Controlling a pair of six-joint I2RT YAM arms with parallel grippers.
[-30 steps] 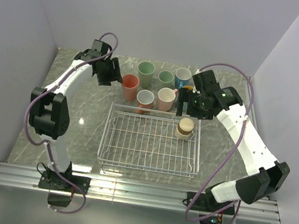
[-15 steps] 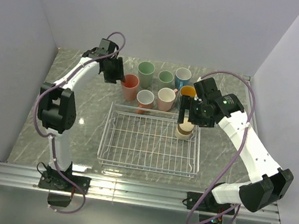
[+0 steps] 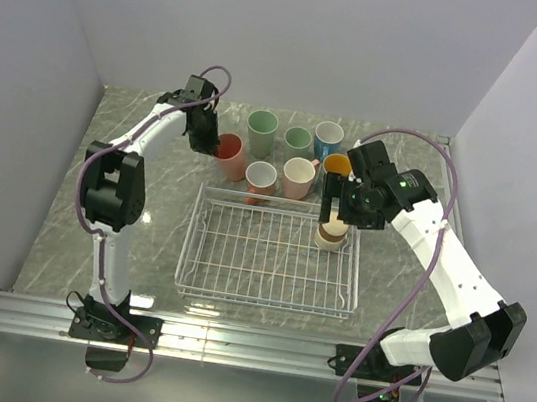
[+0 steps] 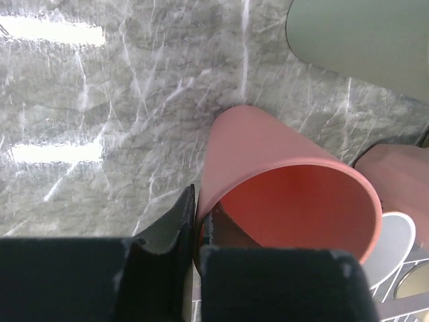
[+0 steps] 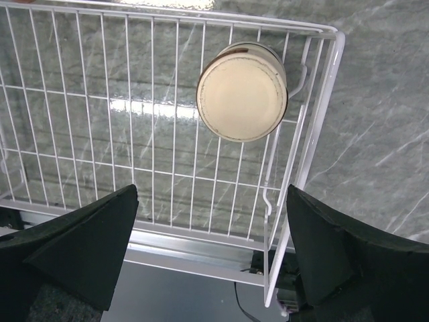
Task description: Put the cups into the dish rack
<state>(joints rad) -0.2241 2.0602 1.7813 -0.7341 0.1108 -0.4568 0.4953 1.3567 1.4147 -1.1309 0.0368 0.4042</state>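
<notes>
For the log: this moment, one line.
left hand shut on salmon cup; right hand open over white wire rack; cream cup racked

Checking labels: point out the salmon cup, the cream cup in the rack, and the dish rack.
salmon cup (image 4: 255,144), left wrist view, outer wall.
cream cup (image 5: 242,92), right wrist view, flat top face.
dish rack (image 3: 250,254), top external view, bare grid floor.
</notes>
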